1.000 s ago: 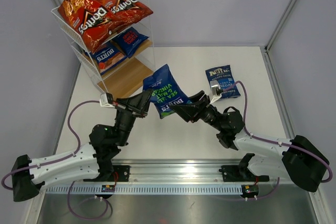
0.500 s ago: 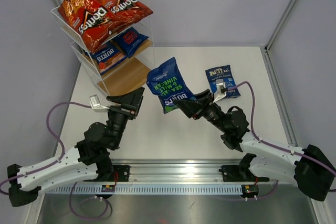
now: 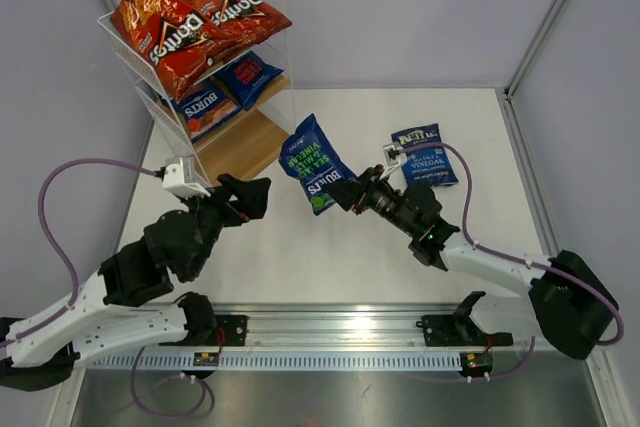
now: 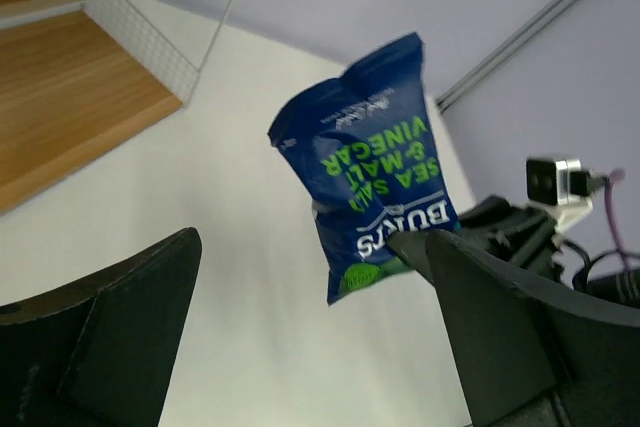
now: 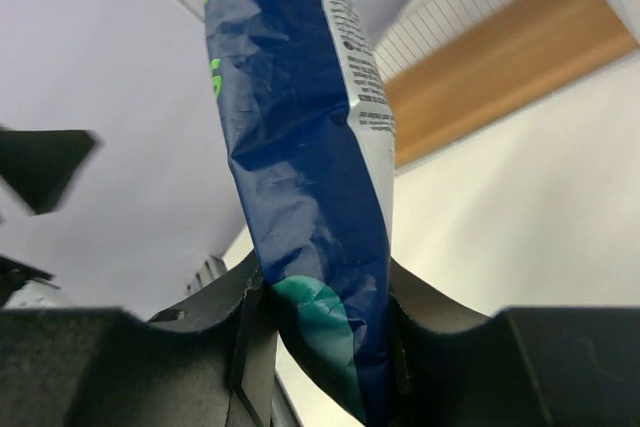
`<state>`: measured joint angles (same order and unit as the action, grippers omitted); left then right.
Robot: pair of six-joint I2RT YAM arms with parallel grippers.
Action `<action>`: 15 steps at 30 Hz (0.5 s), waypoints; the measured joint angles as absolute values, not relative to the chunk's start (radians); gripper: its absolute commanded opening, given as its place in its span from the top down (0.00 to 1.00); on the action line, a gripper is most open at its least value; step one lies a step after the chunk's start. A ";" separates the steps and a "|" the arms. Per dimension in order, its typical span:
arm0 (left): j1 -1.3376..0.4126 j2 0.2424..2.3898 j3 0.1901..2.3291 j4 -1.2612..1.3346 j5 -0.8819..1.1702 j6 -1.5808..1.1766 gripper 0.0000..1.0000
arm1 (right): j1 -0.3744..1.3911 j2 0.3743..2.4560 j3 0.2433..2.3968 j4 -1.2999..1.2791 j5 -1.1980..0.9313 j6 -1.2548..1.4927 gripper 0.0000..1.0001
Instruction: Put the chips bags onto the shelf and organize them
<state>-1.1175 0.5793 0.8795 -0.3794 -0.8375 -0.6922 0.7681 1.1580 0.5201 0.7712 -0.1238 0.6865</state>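
My right gripper (image 3: 346,193) (image 5: 325,347) is shut on the lower end of a dark blue Burts chips bag (image 3: 314,161) (image 5: 300,147), holding it upright above the table in front of the shelf (image 3: 245,147). To the bag's left my left gripper (image 3: 256,193) (image 4: 310,297) stands open and apart from it, and its view shows the bag (image 4: 375,177) ahead. Two red Doritos bags (image 3: 170,32) lie on the shelf's top tier, and two blue bags (image 3: 205,105) on the middle tier. A blue Kettle bag (image 3: 426,155) lies flat on the table at the right.
The shelf's bottom wooden board (image 4: 70,107) (image 5: 500,77) is bare. The shelf stands at the table's far left corner against the grey walls. The right arm's cable (image 3: 462,197) loops over the Kettle bag's edge.
My left gripper has opened, let go of the Burts bag and pulled back to the left. My right gripper has lowered the bag.
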 measured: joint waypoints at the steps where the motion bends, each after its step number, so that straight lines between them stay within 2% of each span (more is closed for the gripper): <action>1: -1.118 0.591 0.911 -0.442 -0.828 -0.673 0.01 | 0.760 1.206 0.535 0.764 -0.130 0.694 0.75; 8: -1.117 0.691 1.128 -0.795 -0.767 -0.601 0.01 | 0.718 1.497 0.682 0.764 -0.204 0.763 0.75; 11: -1.117 0.691 1.134 -0.899 -0.762 -0.570 0.01 | 0.696 1.605 0.770 0.773 -0.241 0.810 0.75; 15: -1.117 0.600 1.045 -0.910 -0.764 -0.496 0.01 | 0.666 1.781 0.904 0.817 -0.284 0.912 0.75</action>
<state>-1.1172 0.6003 1.0454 -0.9100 -0.7639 -0.4957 0.6659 1.7813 0.9035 0.8169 -0.2836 0.9119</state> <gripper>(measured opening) 0.988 0.400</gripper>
